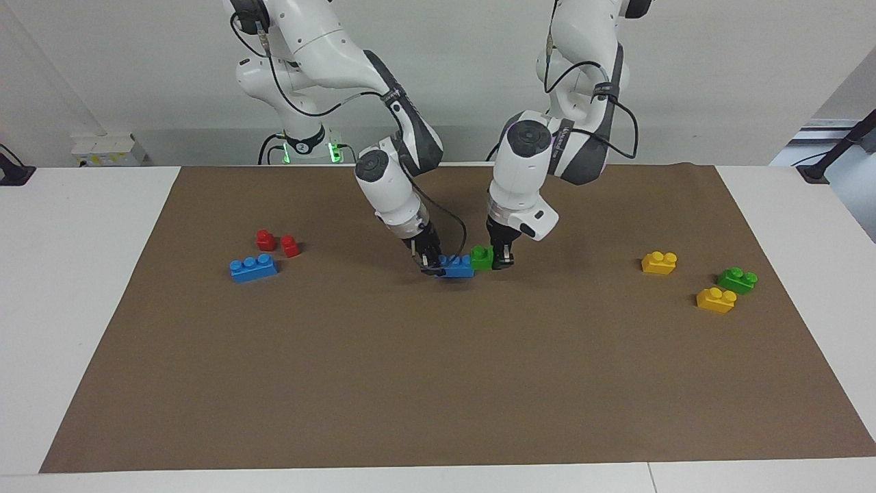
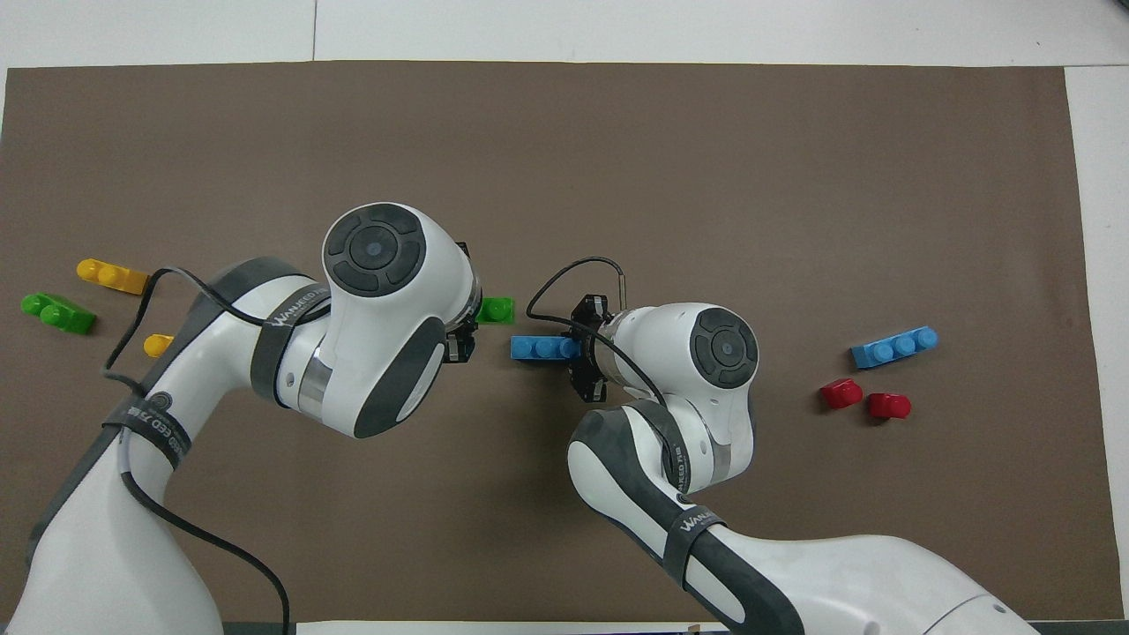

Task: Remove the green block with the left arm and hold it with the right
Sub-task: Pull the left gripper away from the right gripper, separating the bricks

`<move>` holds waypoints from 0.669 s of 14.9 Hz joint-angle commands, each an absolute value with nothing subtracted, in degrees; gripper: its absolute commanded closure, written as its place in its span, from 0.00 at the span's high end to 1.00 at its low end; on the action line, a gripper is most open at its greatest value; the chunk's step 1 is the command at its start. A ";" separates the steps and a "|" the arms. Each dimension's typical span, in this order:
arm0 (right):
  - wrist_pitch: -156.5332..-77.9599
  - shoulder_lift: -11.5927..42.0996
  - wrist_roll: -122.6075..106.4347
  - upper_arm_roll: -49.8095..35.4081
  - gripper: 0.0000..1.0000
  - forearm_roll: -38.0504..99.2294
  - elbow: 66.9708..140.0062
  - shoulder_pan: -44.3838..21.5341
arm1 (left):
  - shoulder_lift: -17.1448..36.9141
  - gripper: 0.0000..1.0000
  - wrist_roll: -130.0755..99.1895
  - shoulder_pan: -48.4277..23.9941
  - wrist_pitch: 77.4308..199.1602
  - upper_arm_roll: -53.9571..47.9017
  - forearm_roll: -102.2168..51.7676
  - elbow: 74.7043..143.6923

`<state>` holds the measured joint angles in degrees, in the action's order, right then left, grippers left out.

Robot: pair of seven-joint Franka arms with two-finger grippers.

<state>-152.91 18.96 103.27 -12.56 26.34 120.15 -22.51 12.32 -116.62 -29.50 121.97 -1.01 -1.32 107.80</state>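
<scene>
The green block [image 1: 482,257] is a small two-stud brick held by my left gripper [image 1: 499,261], which is shut on it low over the middle of the brown mat. It also shows in the overhead view [image 2: 496,309], sticking out from the left gripper [image 2: 467,332]. My right gripper [image 1: 431,264] is shut on one end of a blue three-stud brick [image 1: 456,266] beside it, at or just above the mat. In the overhead view the blue brick [image 2: 542,348] sticks out from the right gripper [image 2: 584,357] and lies apart from the green block.
Toward the left arm's end lie two yellow bricks [image 1: 659,262] [image 1: 716,300] and a second green brick [image 1: 737,280]. Toward the right arm's end lie another blue brick [image 1: 253,267] and two small red pieces [image 1: 265,239] [image 1: 290,246].
</scene>
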 commanded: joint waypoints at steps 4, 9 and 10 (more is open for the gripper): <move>-136.63 16.27 93.46 -12.48 0.00 27.86 114.19 -13.56 | 11.51 0.00 -103.12 -20.41 120.76 -1.14 -0.62 108.46; -120.87 13.71 74.57 -12.30 0.00 26.90 107.59 0.24 | 11.86 0.00 -88.10 -12.23 121.46 -1.14 -0.61 108.63; -119.89 13.88 71.66 -12.30 0.00 25.85 107.14 2.53 | 11.87 0.00 -85.54 -10.74 121.55 -1.14 -0.62 108.72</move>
<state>-122.35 13.41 77.89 -11.54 26.30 108.48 -1.55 12.32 -90.59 -13.59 121.65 -0.57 -1.28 107.96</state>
